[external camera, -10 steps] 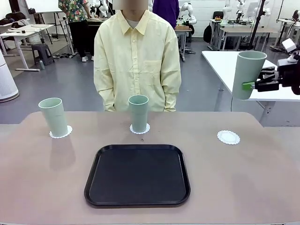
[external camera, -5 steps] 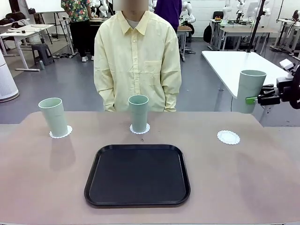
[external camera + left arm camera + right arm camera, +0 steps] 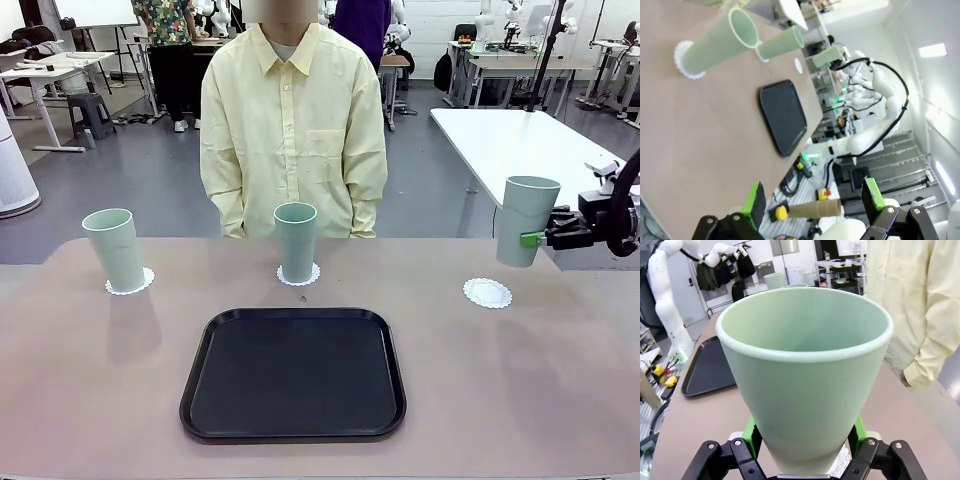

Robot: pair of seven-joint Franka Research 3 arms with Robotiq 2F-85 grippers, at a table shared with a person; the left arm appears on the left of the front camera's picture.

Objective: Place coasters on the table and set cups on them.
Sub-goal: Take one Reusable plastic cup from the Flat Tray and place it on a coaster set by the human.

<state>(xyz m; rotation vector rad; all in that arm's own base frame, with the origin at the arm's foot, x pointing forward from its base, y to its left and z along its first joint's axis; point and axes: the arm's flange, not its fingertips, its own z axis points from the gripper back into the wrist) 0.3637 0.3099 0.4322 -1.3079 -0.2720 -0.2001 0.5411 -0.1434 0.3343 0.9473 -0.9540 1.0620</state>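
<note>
**A:** Two down, one to go. The left cup (image 3: 116, 250) stands on its doily at the far left of the table (image 3: 90, 380), and the middle cup (image 3: 296, 241) sits on its own, just in front of the person (image 3: 293, 120). Now look right: the right gripper (image 3: 535, 239) has its green pads clamped on either side of the third cup (image 3: 524, 221), low on its body, and holds it upright in the air.

**B:** And the target?

**A:** The bare coaster (image 3: 487, 292), far right of the table, beyond the black tray (image 3: 293, 372). The cup hangs above it and a touch to the right, well clear of the surface, not touching anything.

**B:** So what makes this a clean placement?

**A:** I'd say slide it left a shade until the base is centred over the doily, then come straight down, keeping the cup vertical. The paper is light, so any sideways drag on contact could shove it or crumple its lacy edge. Only let go once the base is flat.

**B:** From the wrist, can you see the doily?

**A:** Barely. A scrap of white lace peeks out under the cup (image 3: 805, 385), beside the right-hand pad.

**B:** The other arm?

**A:** The left gripper (image 3: 815, 202) is spread wide with nothing between its fingers, hanging back off the near left side of the table.
</note>
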